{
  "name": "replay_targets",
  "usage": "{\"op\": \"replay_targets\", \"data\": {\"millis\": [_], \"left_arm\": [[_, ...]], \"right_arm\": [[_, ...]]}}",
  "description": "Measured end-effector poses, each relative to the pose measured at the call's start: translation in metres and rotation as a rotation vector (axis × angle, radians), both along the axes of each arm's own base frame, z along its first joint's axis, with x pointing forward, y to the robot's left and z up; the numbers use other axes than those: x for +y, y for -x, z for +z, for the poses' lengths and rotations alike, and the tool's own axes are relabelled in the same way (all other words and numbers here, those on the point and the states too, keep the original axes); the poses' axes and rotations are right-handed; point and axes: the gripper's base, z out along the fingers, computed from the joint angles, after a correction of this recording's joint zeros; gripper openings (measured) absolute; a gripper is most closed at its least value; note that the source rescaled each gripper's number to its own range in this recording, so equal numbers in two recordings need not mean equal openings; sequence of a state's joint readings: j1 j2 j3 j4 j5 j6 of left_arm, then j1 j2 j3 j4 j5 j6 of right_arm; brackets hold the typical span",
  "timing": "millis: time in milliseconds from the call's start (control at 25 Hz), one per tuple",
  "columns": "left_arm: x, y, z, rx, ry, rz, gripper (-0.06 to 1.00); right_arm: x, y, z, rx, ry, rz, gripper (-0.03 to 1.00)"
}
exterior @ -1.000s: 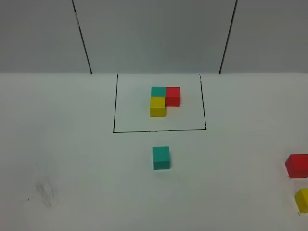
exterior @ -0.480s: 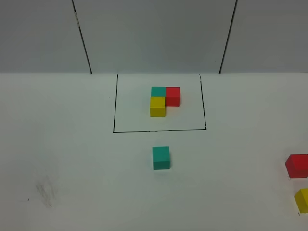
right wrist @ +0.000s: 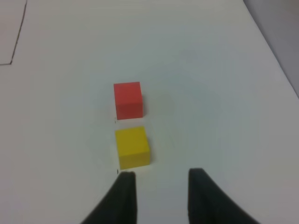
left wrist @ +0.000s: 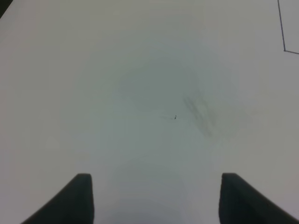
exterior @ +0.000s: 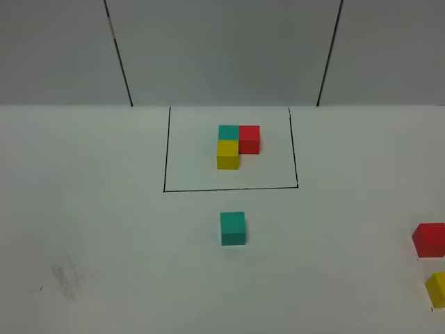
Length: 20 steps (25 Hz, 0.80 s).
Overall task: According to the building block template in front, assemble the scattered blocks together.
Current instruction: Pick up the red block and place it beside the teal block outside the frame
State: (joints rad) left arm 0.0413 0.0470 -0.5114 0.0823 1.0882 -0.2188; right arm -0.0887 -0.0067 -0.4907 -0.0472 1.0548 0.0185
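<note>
The scattered blocks lie on your side of the building block template (exterior: pixel 238 146). The teal block (exterior: pixel 233 228) sits alone near the template's near edge, in line with its middle. The red block (right wrist: pixel 128 100) and yellow block (right wrist: pixel 132 147) are well off to the template's right, close together but not touching, the yellow farther from the template.

They look like light, rigid, matte cubes, so they should neither crush nor slip. Take each one across two opposite flat faces, square on and about mid-height, because a grip on the corners would likely twist it.

Your right gripper (right wrist: pixel 161 173) holds nothing. Its jaws are parted moderately, and the yellow block sits just ahead of the fingertips, a little off the line of the gap. Your left gripper (left wrist: pixel 156 179) is spread wide and empty over bare table (left wrist: pixel 93 70), touching nothing, with only a faint smudge (left wrist: pixel 201 114) ahead of it
</note>
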Motion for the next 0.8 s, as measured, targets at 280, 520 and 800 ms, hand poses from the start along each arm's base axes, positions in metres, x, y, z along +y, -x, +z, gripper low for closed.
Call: {"op": "replay_targets", "data": {"millis": [280,520,800], "left_arm": [[0.0000,0.0000,0.0000,0.000,0.000,0.000,0.37],[0.0000,0.0000,0.0000,0.000,0.002,0.001,0.37],[0.0000,0.0000,0.0000,0.000,0.002,0.001,0.37]], "right_arm": [[-0.0001,0.0000,0.0000,0.000,0.001,-0.001,0.00],[0.0001,0.0000,0.0000,0.000,-0.001,0.001,0.00],[0.0024,-0.0001,0.0022,-0.018,-0.022,0.017,0.21]]}}
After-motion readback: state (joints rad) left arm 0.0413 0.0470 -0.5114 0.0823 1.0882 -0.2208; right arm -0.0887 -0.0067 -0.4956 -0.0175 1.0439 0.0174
